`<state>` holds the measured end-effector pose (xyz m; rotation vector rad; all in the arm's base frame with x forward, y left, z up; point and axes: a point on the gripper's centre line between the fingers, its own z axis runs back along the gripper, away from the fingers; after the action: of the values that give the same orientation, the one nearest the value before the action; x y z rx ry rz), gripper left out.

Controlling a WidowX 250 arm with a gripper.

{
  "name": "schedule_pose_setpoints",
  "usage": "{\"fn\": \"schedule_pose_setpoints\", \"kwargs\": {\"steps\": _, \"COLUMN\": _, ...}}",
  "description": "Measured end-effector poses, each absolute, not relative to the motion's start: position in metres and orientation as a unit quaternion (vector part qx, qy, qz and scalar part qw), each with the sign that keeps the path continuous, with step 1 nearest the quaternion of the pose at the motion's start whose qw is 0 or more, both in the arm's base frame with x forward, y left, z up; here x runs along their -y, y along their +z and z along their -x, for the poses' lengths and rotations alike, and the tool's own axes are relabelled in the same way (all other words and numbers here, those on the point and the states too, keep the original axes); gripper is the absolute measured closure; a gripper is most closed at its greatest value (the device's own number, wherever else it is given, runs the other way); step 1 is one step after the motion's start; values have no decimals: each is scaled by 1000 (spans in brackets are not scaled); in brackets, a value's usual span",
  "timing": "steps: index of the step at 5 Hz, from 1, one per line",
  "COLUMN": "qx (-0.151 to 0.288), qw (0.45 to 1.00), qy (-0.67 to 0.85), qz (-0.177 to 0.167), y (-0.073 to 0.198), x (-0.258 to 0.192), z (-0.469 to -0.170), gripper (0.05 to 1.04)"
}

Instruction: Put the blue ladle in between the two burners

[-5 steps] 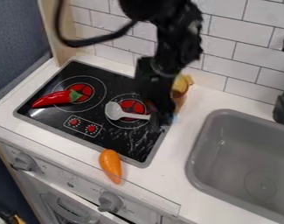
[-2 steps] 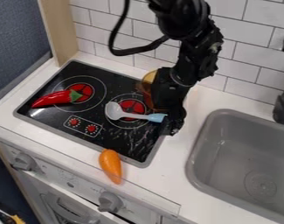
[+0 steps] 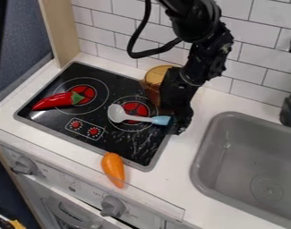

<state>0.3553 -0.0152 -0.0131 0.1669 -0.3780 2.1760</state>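
"Where was the blue ladle [image 3: 116,113] seen?"

"Across the right burner [image 3: 135,108], not shifted; its handle [image 3: 162,120] was uncovered when the gripper [image 3: 180,127] was moved to that burner's right. Whether the jaws were wide could not be told."

"So the placing was probably unfinished."

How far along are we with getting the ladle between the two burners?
Placement isn't done: the ladle has its bowl near the gap, but its handle crosses the sink-side burner. The claw is at the blue handle end, grip unclear. Left: bring the ladle between that and the pepper-side burner, then withdraw.
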Motion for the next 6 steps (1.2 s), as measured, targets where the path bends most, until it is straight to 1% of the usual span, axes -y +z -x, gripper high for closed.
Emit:
{"fn": "schedule_pose_setpoints", "kwargs": {"steps": 1, "qx": 151, "qw": 444, "qy": 880, "qz": -80, "y": -19, "x": 12, "z": -358, "gripper": 132}}
{"fn": "schedule_pose_setpoints", "kwargs": {"steps": 3, "qx": 147, "qw": 437, "qy": 884, "qz": -82, "y": -23, "x": 13, "z": -356, "gripper": 706}}
{"fn": "schedule_pose_setpoints", "kwargs": {"steps": 4, "qx": 148, "qw": 437, "qy": 884, "qz": -84, "y": -24, "x": 14, "z": -352, "gripper": 772}}
{"fn": "schedule_pose_setpoints", "kwargs": {"steps": 5, "qx": 150, "qw": 438, "qy": 883, "qz": -83, "y": -22, "x": 13, "z": -349, "gripper": 772}}
{"fn": "schedule_pose_setpoints", "kwargs": {"steps": 6, "qx": 147, "qw": 452, "qy": 876, "qz": -79, "y": -11, "x": 12, "z": -336, "gripper": 772}}
